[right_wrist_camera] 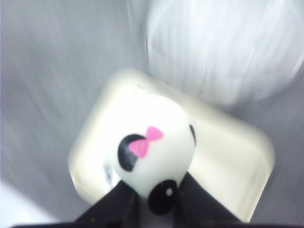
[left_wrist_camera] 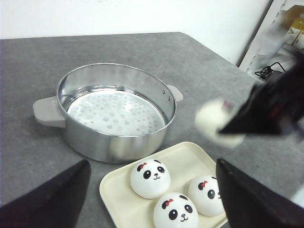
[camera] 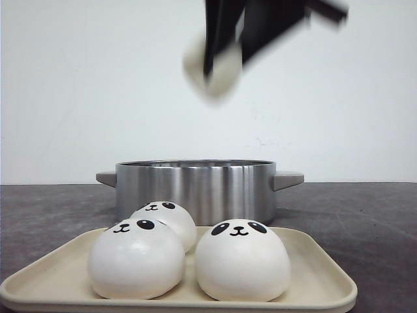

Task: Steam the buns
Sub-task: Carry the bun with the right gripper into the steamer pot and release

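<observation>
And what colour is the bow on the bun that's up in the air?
Pink, clearest in the right wrist view on the held bun.

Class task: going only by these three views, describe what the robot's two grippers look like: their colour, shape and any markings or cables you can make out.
Both are plain black. The left gripper shows two broad, wedge-shaped fingers with smooth matte faces. The right gripper is motion-blurred; it reads as dark, angular finger pieces below a blocky black body. No markings, labels or cables can be made out on either.
</observation>
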`<action>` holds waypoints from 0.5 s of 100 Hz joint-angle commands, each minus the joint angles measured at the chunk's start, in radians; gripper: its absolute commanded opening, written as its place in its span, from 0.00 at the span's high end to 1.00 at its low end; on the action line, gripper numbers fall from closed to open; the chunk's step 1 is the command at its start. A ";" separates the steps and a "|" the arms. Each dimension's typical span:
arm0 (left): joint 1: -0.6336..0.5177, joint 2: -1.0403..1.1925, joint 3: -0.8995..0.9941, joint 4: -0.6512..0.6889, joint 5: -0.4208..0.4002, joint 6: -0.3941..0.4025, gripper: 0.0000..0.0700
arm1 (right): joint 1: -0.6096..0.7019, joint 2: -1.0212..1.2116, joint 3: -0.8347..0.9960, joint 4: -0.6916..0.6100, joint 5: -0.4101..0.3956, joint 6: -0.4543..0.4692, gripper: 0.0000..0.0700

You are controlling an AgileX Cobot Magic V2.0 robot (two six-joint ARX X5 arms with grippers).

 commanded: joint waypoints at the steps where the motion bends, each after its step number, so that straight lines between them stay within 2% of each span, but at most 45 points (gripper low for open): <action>1: -0.004 0.004 0.008 0.019 -0.003 0.006 0.27 | -0.007 0.010 0.064 0.005 0.021 -0.053 1.00; 20: -0.004 0.006 0.008 0.026 -0.003 0.006 0.27 | -0.134 0.077 0.229 0.015 0.008 -0.193 1.00; 34: -0.003 0.006 0.008 0.024 -0.003 0.006 0.27 | -0.237 0.221 0.344 0.014 -0.040 -0.278 1.00; 50: -0.003 0.006 0.008 0.023 -0.003 0.006 0.27 | -0.310 0.422 0.438 0.031 -0.038 -0.342 1.00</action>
